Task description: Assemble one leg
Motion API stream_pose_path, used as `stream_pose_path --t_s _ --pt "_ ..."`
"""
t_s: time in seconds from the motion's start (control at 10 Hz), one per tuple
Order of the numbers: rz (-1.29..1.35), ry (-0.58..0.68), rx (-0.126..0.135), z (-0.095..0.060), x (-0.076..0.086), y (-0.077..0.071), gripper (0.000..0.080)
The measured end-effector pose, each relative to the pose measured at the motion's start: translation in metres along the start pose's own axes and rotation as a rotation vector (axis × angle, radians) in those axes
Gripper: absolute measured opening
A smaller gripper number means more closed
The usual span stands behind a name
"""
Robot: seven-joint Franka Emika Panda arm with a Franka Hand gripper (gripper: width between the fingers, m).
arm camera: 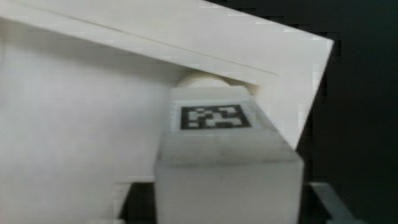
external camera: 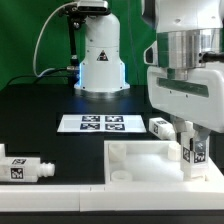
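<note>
You see three legs: one (external camera: pixel 193 150) clamped upright in gripper (external camera: pixel 194 158) jaws, at panel (external camera: pixel 135 160) corner; one (external camera: pixel 161 126) behind panel; one (external camera: pixel 24 169) beside panel, lying flat

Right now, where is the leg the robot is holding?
The leg is in the gripper at the exterior view's right, standing upright over the near right corner of the big white panel, with another leg lying just behind it.

Panel rim (external camera: pixel 140 149) close around leg (external camera: pixel 189 150)
</note>
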State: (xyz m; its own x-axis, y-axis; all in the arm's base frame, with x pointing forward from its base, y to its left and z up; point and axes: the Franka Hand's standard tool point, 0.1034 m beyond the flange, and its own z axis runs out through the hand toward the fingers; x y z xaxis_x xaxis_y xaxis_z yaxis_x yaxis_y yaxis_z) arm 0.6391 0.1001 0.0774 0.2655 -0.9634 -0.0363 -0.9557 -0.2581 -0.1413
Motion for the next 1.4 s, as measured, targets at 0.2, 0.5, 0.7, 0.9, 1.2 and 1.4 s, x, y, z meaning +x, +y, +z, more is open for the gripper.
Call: stream_pose_path --t_s 0.2,0.5,0.7,0.9,1.2,1.4 --pt "-0.269 -0.019 -0.039 -0.002 -0.005 0.000 0.0557" --pt "-0.706 -0.059 -0.056 0.002 -0.008 -0.001 0.0635" --pt "-0.825 -0.060 -0.053 0.002 -0.007 -0.001 0.0647" --pt "-1.048 -0.049 -0.050 0.002 -0.006 -0.003 0.0648" --pt "-1.286 -0.005 -0.035 0.003 -0.015 -0.010 0.0627" --pt "-1.264 -0.006 -0.034 0.003 -0.015 -0.010 0.0440"
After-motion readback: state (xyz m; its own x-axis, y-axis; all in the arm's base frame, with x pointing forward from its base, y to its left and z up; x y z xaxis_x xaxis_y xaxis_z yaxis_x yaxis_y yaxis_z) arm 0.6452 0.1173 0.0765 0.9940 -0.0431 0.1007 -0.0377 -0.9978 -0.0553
